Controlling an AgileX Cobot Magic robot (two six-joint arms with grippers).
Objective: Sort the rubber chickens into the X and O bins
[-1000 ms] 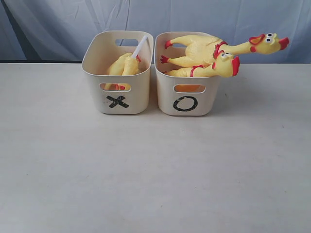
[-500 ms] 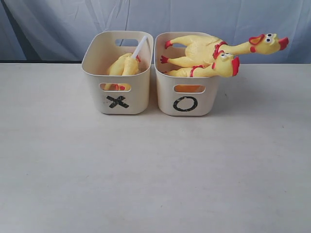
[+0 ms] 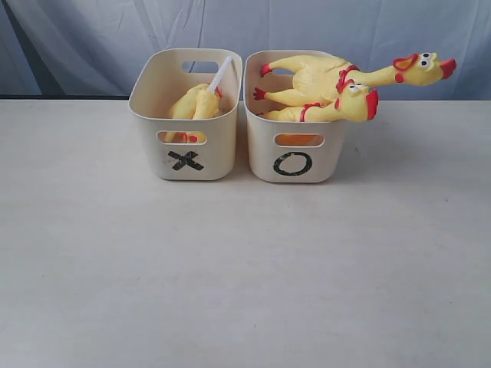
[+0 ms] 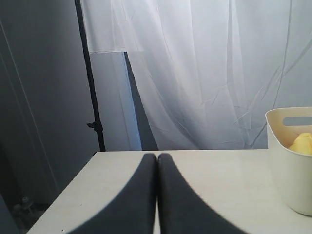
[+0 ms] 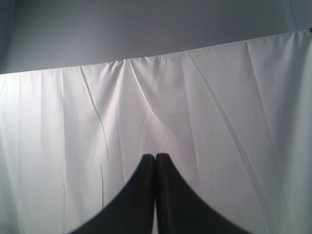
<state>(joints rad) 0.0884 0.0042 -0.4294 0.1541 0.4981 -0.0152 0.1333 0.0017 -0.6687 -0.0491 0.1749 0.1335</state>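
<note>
Two cream bins stand side by side at the back of the table. The X bin (image 3: pixel 153 115) holds yellow chickens (image 3: pixel 196 103), one with a white tube (image 3: pixel 221 73) sticking up. In the O bin (image 3: pixel 261 149) lie two chickens: the upper chicken (image 3: pixel 322 77) stretches its neck and head over the right rim, and the lower chicken (image 3: pixel 337 110) rests its head on that rim. Neither gripper shows in the exterior view. My left gripper (image 4: pixel 157 157) is shut and empty above the table, a bin (image 4: pixel 287 165) off to its side. My right gripper (image 5: pixel 155 157) is shut and empty, facing a white curtain.
A white curtain (image 3: pixel 307 31) hangs behind the table. The pale table top (image 3: pixel 245 268) stretches in front of the bins. In the left wrist view a black stand pole (image 4: pixel 90 87) rises past the table's far edge.
</note>
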